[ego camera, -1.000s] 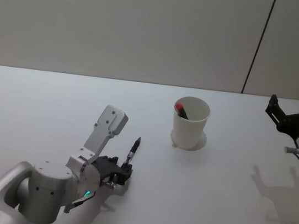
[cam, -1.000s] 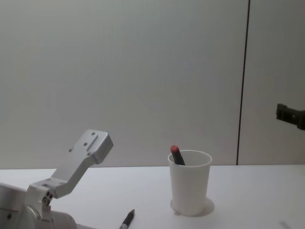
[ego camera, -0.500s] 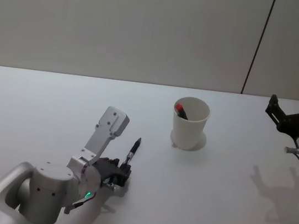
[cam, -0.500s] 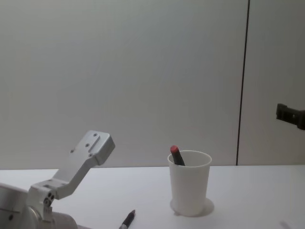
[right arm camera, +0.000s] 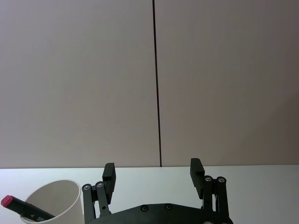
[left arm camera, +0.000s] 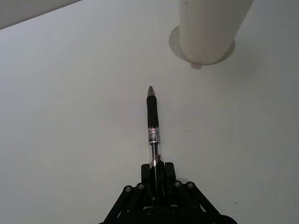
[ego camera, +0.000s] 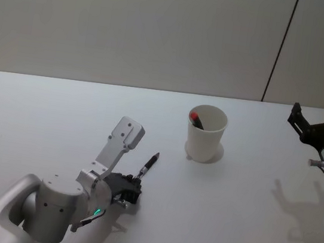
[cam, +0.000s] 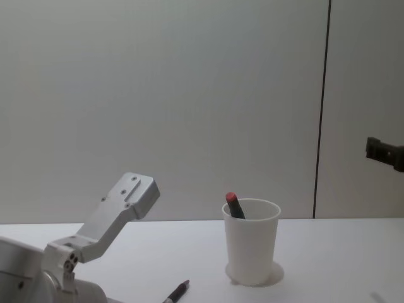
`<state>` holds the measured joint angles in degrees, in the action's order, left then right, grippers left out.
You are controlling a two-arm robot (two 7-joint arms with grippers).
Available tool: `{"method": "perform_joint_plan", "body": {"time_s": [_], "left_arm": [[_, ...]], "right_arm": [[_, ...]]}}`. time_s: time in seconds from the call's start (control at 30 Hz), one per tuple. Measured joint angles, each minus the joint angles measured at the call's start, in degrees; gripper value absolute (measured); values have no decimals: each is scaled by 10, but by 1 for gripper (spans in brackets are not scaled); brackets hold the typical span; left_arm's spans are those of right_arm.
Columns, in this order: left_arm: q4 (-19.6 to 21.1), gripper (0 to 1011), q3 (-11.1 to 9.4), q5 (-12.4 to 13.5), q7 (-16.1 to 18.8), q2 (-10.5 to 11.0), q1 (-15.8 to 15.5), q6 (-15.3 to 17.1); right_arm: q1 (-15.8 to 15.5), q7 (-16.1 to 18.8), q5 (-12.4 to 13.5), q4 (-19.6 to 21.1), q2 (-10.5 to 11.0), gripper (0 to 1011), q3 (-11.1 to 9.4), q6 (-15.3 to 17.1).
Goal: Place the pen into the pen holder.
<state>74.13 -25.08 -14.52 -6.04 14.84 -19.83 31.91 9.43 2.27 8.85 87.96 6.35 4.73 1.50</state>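
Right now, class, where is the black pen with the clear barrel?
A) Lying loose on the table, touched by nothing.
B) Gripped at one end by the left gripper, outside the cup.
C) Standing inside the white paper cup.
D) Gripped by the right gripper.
B: the left gripper is shut on the clear end of the black pen, which stops short of the white paper cup; the cup holds a different, red-capped marker.
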Motion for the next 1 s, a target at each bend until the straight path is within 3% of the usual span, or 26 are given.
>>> {"method": "perform_joint_plan", "body": {"time_s": [0.53, 1.0], "left_arm": [[14, 178, 2, -2, 7, 0, 7, -16], [80, 178, 18, 4, 50, 16, 22, -45]], "right_arm": [[0, 0, 0, 0, 0, 1002, 0, 0], [0, 0, 0, 0, 0, 1001, 0, 0]]}}
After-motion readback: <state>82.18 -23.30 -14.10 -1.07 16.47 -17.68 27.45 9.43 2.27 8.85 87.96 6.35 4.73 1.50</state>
